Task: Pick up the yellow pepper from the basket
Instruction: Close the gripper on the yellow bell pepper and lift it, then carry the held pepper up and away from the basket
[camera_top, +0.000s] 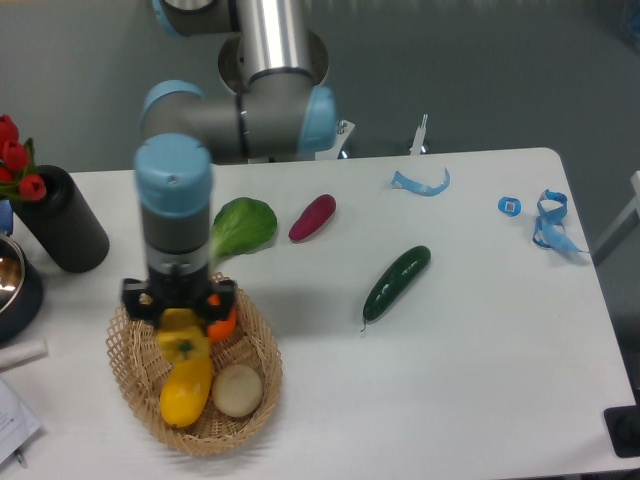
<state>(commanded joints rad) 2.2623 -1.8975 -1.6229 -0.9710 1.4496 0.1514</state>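
The end effector (181, 318) grips the yellow pepper (182, 337) directly beneath it, above the basket (262, 392).

Basket (258, 392): woven wicker, rough, matt. Yellow pepper (183, 338): smooth, waxy sheen. Cucumber (396, 281), at 3 o'clock from basket: glossy skin. Table (450, 380): smooth, matt white. Arm tube (275, 35): brushed metal; joints glossy blue plastic.

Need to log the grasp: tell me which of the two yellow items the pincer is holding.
The yellow pepper: blocky, with a green stem, clamped in the pincer. The longer smooth yellow fruit lies free in the basket.
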